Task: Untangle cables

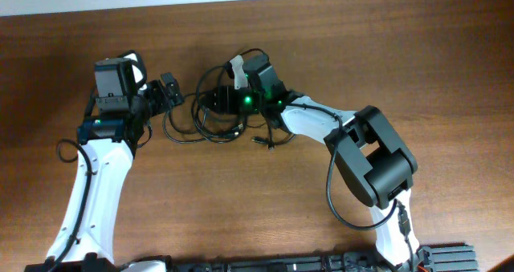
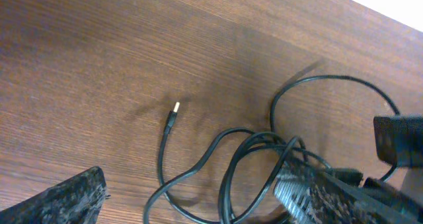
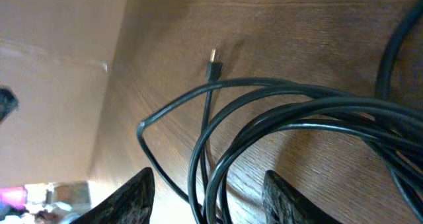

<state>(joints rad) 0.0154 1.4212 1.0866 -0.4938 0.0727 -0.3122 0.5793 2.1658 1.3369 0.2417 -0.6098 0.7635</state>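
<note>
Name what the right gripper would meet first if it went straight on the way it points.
Probably the cables: their black loops cross just ahead of the right gripper, between its open fingers. Depth is hard to judge.

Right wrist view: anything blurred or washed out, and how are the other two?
Right wrist: cables sharp, left background blurred and pale. Left wrist: plug crisp with a soft shadow, top right corner blown white. Overhead: even light, a green lamp glows amid the cables.

White arm links (image 1: 87, 188), black joint housings (image 1: 377, 164), green lights (image 1: 247, 101), rough black gripper fingers (image 2: 317, 194).
</note>
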